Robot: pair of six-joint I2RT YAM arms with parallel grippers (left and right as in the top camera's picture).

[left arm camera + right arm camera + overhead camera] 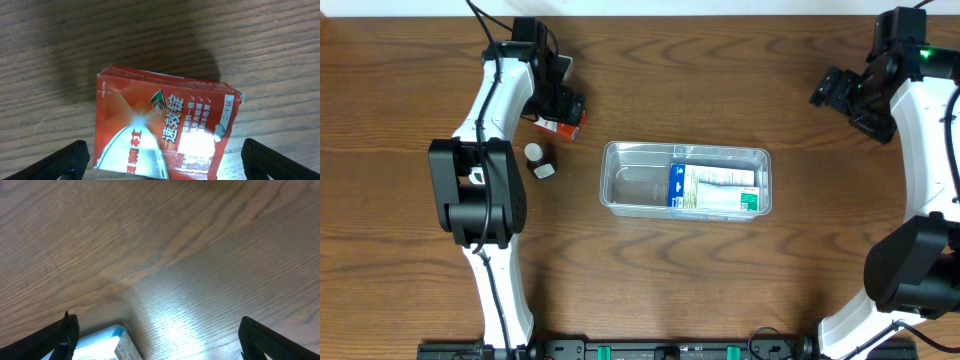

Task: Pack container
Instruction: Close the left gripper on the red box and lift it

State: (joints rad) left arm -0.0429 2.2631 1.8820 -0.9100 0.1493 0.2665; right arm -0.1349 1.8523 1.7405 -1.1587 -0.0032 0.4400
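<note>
Black fingers (pixel 60 161) of the left gripper (pixel 165 147), set wide apart, one on each side of a red tablet box (pixel 165 120) — no grip on it. Wood showing between the box and the finger on the right of the wrist view; on the other side closer, cannot tell whether touching. Box flat on the wooden table (pixel 720 70), printed face up, with white Chinese lettering and a small picture of a white tablet, slightly skewed to the fingers' line. From overhead, toward the far left of the table, partly under the gripper's head. Just nearer the robot than the box, beside the left arm (pixel 480 170): something small and bottle-like, white-topped, with a darker part and a white patch close together; too small to say whether one item or two, or whether touching if two.

Further toward the middle, well apart from the red box: the container (pixel 630 185), clear plastic with rounded corners, long side across the table. Holds a blue, white and green carton (pixel 715 188) lying flat in the half toward the right arm; leaves the clear floor showing in the other half.

Far right: the right gripper (pixel 157 320), likewise gaping, nothing held, hanging over wood grain, well apart from the container. At the bottom edge of its wrist view, a pale blue and white corner (pixel 107 342) — too little shown to name.
</note>
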